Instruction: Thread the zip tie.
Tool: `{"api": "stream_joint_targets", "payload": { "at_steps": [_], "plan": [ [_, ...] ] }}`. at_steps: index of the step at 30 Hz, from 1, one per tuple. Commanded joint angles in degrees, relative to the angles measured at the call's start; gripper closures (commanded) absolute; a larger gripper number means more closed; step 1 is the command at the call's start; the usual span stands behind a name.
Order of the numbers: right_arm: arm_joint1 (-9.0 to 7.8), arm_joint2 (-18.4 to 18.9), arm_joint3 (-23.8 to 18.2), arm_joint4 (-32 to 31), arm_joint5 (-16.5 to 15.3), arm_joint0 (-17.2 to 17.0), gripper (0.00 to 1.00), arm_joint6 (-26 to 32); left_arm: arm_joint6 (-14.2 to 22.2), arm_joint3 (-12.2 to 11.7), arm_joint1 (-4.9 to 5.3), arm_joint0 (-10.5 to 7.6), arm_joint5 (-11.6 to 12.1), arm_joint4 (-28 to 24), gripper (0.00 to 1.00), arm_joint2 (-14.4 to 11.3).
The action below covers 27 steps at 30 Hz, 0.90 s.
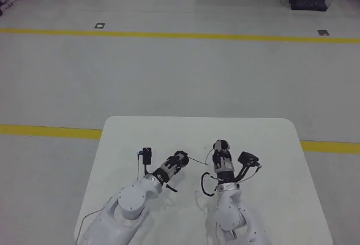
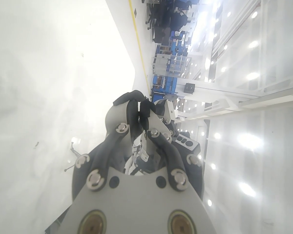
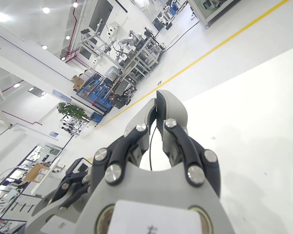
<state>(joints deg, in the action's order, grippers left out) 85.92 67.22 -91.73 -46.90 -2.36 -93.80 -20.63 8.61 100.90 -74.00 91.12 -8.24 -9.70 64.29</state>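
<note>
Over the near half of the tabletop (image 1: 198,131), I have both arms side by side, and the zip tie (image 1: 198,161) runs as a thin black line between them. The right gripper (image 1: 220,147) sits nearer the tabletop's middle. Its fingers (image 3: 172,105) are pinched together on the tie, whose strand trails back between them towards the wrist. The left gripper (image 1: 180,160) lies beside it, towards the tabletop's left edge. Its fingers (image 2: 119,115) are pressed together at the tie's other end. I cannot tell whether the tie touches the tabletop.
</note>
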Motion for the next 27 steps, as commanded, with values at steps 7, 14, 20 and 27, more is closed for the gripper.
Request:
{"api": "stream_joint_targets", "payload": {
  "at_steps": [7, 14, 20, 27],
  "plan": [
    [0.06, -0.47, 0.43, 0.06, 0.84, 0.48, 0.79, 0.40, -0.69, 0.01, -0.02, -0.05, 0.06, 0.05, 1.00, -0.16],
    [0.05, -0.62, 0.50, 0.08, 1.13, 0.64, 0.72, 0.48, -0.69, 0.01, -0.02, -0.05, 0.06, 0.05, 1.00, -0.16],
    [-0.04, -0.51, 0.16, 0.17, 0.46, 0.20, 0.01, 0.26, -0.69, 0.01, -0.02, -0.05, 0.06, 0.05, 1.00, -0.16],
    [-0.24, 0.19, 0.27, -0.10, 0.38, -0.06, 0.00, 0.42, -0.69, 0.01, -0.02, -0.05, 0.06, 0.05, 1.00, -0.16]
  ]
}}
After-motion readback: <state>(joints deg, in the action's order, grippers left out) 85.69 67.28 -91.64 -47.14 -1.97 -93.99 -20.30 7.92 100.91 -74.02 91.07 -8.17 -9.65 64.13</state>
